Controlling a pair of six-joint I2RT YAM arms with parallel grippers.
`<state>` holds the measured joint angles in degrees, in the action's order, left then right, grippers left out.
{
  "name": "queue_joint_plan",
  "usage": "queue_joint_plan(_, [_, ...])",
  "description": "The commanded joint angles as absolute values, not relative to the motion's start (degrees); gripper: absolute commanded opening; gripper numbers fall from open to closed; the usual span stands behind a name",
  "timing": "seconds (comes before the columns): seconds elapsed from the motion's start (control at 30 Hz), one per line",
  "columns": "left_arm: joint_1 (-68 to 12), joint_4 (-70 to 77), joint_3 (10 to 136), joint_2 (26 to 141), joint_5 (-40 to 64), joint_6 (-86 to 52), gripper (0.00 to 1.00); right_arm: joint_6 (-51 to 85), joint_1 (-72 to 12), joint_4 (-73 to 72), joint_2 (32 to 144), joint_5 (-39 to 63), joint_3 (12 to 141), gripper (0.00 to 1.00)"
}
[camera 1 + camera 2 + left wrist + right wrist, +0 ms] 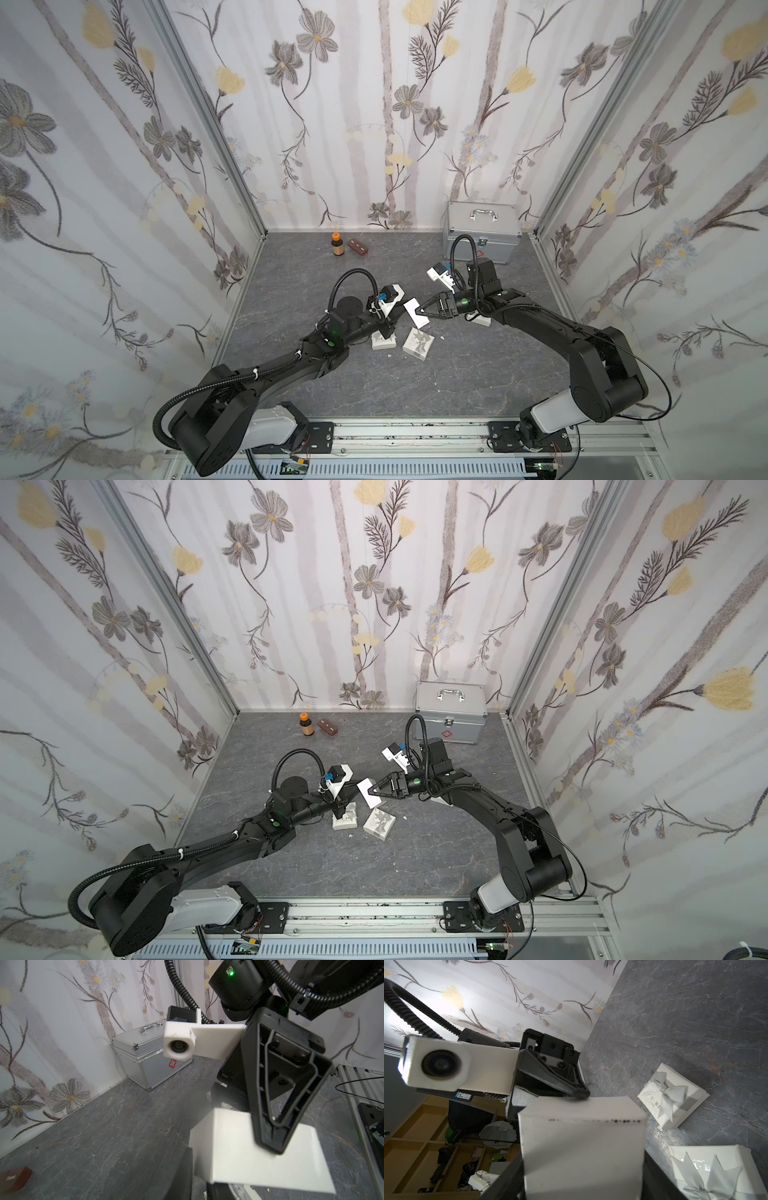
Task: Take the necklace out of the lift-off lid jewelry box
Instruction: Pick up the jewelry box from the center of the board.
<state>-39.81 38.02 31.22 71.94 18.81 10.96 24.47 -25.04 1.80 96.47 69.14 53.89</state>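
Right gripper (420, 311) is clamped on the plain white jewelry box (411, 308), which hangs tilted above the table (457, 374). Left gripper (388, 330) sits just beside the box, and I can't tell if it's spread or pinched. I can't make out the necklace, so no idea where it sits.

– What is the white box (581, 1147) made of?
– Matt white card, smooth, speckled dark along one fold. My right gripper (420, 311) has fingers (261, 1105) of dull black plastic, ribbed.
– And the ribboned box (652, 1103)?
– The same matt card; its ribbon (672, 1093) is grey satin with a soft sheen.
– The table (374, 386)?
– Grey, veined like stone, matt and a little rough. The case (484, 232) is brushed metal, its handle (483, 214) polished bright. The bottle (337, 246) is glossy amber; my camera mount (216, 1041) is chalky white plastic. The wall (353, 124) looks like printed cloth, matt.
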Motion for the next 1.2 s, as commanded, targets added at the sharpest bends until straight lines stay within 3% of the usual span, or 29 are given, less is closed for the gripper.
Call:
queue_joint_plan(0.0, [-39.65,43.70,31.08,71.98,19.69,10.65,0.23,26.02,-25.26,-2.50,96.76,72.59,53.54,0.59])
queue_joint_plan(0.1, [-39.65,44.28,31.08,73.49,20.54,9.86,0.22,27.32,-25.30,-4.15,96.68,72.90,53.11,0.60])
queue_joint_plan(0.33, [-39.71,45.38,30.69,73.39,20.26,7.82,0.00,28.04,-25.30,-5.31,96.40,72.37,52.65,0.66])
queue_joint_plan(0.6, [-39.69,36.86,31.21,68.82,14.06,7.44,0.00,26.80,-22.49,-3.82,94.89,65.53,52.01,0.74])
queue_joint_plan(0.9, [-39.67,5.88,42.00,67.45,1.65,8.33,0.00,12.22,-23.19,18.47,92.25,34.67,60.07,0.75])
queue_joint_plan(1.17, [-39.55,-13.76,52.27,71.67,-3.88,8.45,0.00,11.44,-23.67,20.45,90.03,24.27,61.13,0.71])
